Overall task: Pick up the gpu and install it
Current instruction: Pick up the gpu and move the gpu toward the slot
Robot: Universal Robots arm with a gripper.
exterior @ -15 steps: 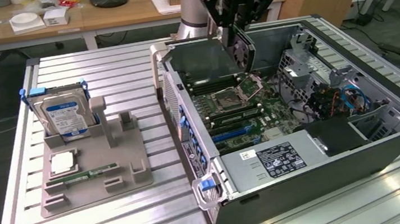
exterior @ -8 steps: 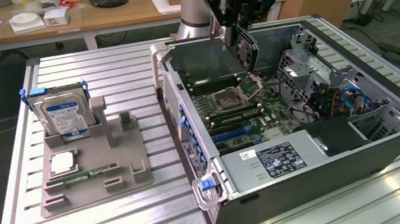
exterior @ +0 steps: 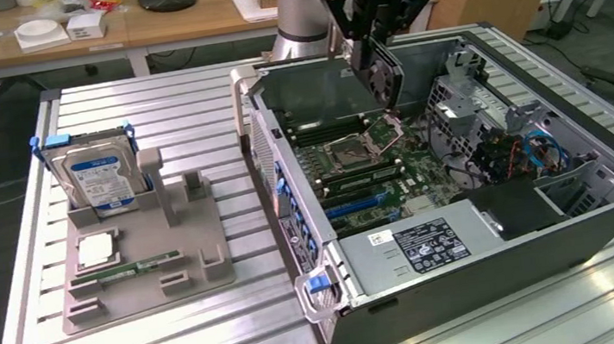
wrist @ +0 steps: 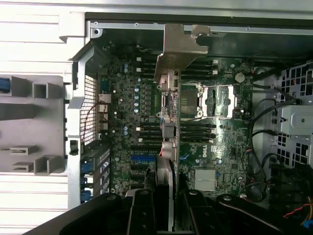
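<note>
- Gripper is clamped on the top edge of the gpu; in the wrist view the card runs edge-on between the two black fingers.
- The gpu hangs on edge inside the open computer case, over the motherboard near the CPU socket, and is not seated in any slot.
- Step in hand, as a judgement: bringing the card down to an expansion slot. It is done well if the card's long edge is first turned parallel to the slot, the metal bracket faces the case wall, the descent is then straight with no twist, and the card stays clear of the socket lever and memory slots.
- Gpu: thin, flat and rigid, with a dark body and a dull grey sheet-metal bracket bent at its end.
- Motherboard: green, densely packed, with long black slots and one blue slot.
- Case: grey steel with perforated panels.
- Grey moulded holder on the ribbed aluminium table carries a silver hard drive and a green memory stick.
</note>
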